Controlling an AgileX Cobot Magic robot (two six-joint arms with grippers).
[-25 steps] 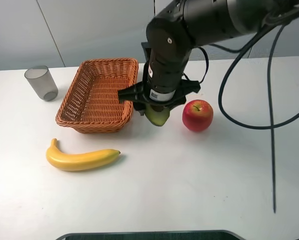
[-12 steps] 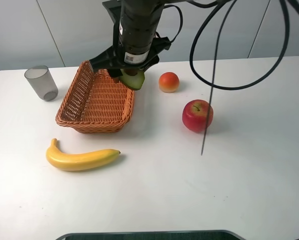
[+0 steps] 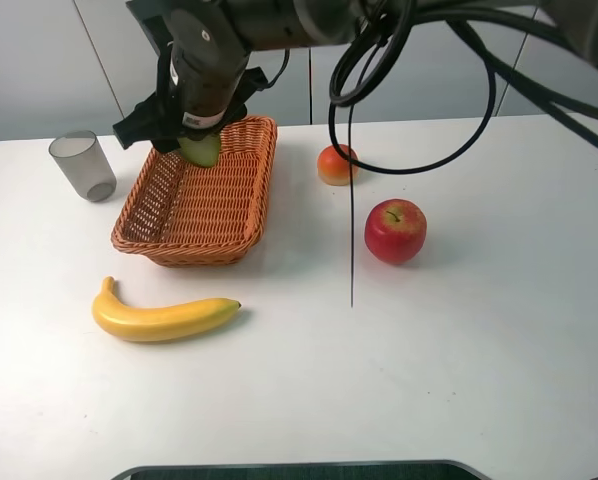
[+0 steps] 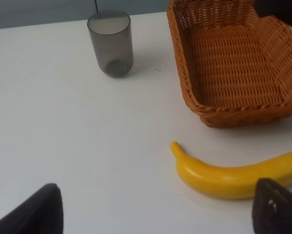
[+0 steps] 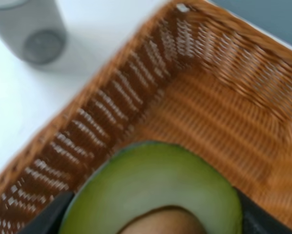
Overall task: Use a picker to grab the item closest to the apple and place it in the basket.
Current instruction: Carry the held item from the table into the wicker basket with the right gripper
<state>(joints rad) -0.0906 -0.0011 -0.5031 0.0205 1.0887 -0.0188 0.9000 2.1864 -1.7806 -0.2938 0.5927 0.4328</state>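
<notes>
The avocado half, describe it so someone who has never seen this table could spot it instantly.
Find the orange wicker basket on the white table. Above its far end the right gripper holds the avocado half. It is the only green thing, cut open with a brown pit, while the banana and apple lie whole on the table.
</notes>
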